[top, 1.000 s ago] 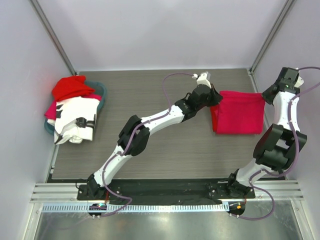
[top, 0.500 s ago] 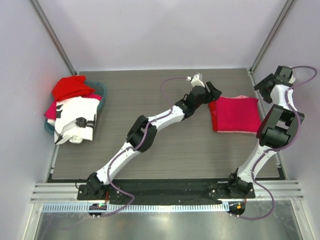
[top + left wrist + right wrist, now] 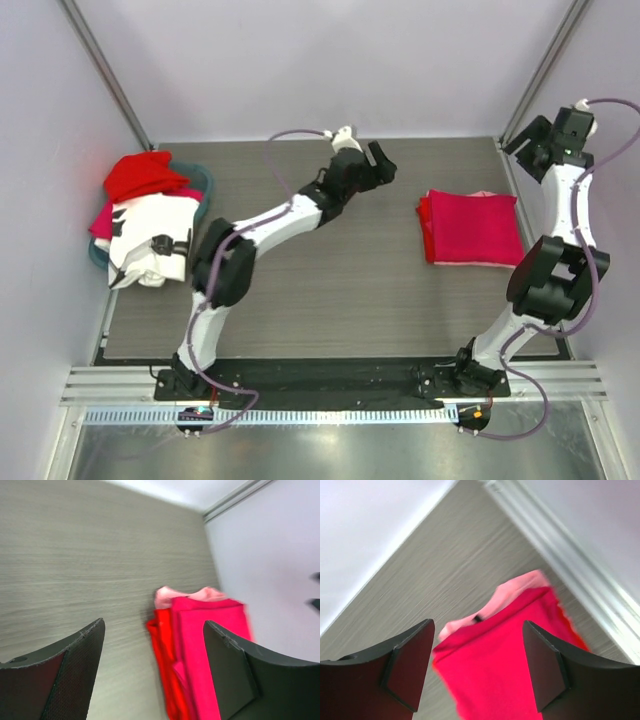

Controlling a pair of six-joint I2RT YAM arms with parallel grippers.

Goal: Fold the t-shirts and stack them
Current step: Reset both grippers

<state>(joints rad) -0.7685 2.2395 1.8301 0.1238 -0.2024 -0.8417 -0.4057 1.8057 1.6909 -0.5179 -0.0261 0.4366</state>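
Since a neat folded stack is seen lying on the right side of the table, part of the task can be judged done. Three layers are made out in it from the left wrist view: a crimson-pink shirt on top, a red shirt under it, and a pale pink shirt showing at the far edge. The left end effector is held released above the table, to the left of the stack and apart from it, with nothing between its jaws. The right end effector is likewise spread wide and empty, raised near the stack's far right corner. At the far left, a loose pile is seen in and over the teal basket: a red t-shirt, a white t-shirt with black print and a crimson-pink edge beneath. These are not yet folded, so roughly half of the work is judged to be left.
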